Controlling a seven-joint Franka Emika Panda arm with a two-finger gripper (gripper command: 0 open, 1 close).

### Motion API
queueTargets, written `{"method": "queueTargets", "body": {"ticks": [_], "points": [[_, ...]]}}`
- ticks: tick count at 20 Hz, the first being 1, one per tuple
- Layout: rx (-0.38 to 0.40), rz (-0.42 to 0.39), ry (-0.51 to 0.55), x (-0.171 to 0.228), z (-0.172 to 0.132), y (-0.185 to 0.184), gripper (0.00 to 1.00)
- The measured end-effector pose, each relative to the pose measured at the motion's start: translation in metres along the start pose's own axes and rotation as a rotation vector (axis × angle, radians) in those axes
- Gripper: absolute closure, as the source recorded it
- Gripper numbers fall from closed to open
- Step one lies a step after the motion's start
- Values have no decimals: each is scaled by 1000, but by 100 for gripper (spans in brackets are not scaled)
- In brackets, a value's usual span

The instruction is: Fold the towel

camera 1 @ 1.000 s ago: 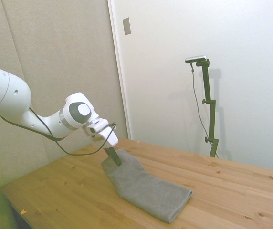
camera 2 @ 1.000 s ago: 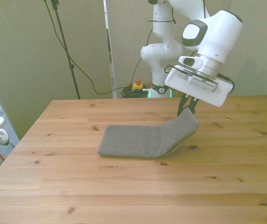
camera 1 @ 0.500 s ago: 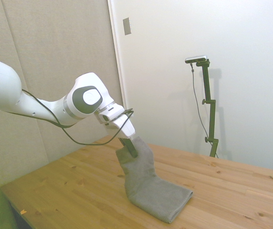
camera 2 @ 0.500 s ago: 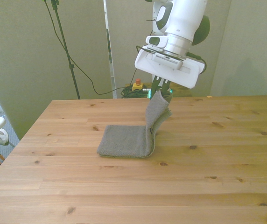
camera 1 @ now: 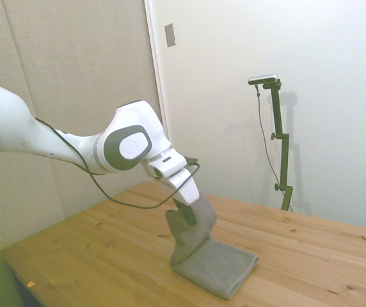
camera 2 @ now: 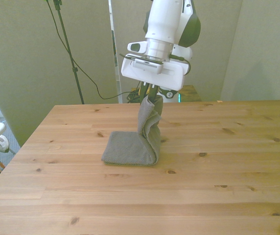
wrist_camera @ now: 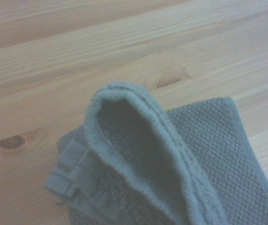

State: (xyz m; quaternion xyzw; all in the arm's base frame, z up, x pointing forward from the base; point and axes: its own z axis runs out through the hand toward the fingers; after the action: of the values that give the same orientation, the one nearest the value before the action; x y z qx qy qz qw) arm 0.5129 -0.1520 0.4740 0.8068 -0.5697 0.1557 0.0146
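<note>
1. The plain grey terry-cloth towel (camera 2: 132, 147) lies partly flat on the wooden tabletop (camera 2: 218, 166) and partly lifted. Seen from the front, the flat half spreads below the tool and off toward the front view's left, while the raised end climbs almost upright to the tool itself.
2. The white arm's two-finger tool (camera 2: 149, 94) is closed on the top edge of that raised end, pinching the thick layered hem; its dark fingers show only as a narrow pair just above the cloth.
3. The relation that matters for the fold, as I judge it: the towel's long axis runs from the tool away along the flat half, so the free far edge is on the front view's left of the tool. Carrying the held end that way and down would lay it over the flat part.
4. The wrist view shows the held hem (wrist_camera: 138, 112) curling over the flat layer beneath, edges not yet aligned.
5. The fold looks about halfway done; the crease sits directly under the tool on the tabletop.
6. The tabletop is bare pine with knots. Behind it stand pale wall panels and, in the side view, a white wall (camera 1: 311, 51).
</note>
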Motion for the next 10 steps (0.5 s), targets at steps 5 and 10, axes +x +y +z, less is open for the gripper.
{"method": "queueTargets", "body": {"ticks": [5,10], "points": [[15,44,-58,42,28,35,100],[110,42,-170,70,45,50,0]]}}
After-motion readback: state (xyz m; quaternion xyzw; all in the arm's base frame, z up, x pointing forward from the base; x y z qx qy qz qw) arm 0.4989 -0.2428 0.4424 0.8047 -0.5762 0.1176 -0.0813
